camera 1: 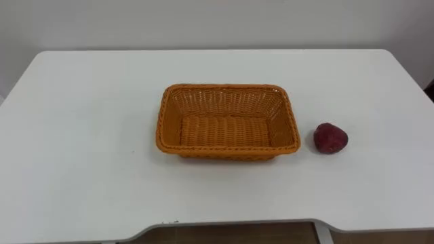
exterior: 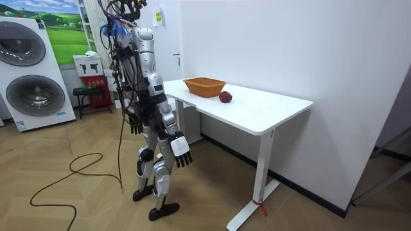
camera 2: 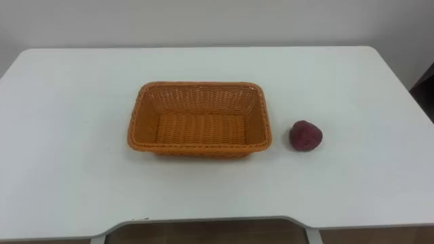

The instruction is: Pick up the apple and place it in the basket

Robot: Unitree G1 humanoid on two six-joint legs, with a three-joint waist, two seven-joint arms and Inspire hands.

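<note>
A white counter (camera 1: 81, 135) stands with its far edge along a white wall (exterior: 289, 51). Beyond its end at the room view's left, two stacked washers (exterior: 29, 70) stand on the wooden floor (exterior: 77, 199), with a stool (exterior: 83, 95) beside them.

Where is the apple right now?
In the left eye view the apple lies on the white table, to the robot's right of the wicker basket, close beside its short right wall but apart from it.

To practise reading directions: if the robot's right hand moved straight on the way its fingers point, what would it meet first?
The right hand hangs fingers-down, short of the white table, so it would probably meet the wooden floor first.
</note>
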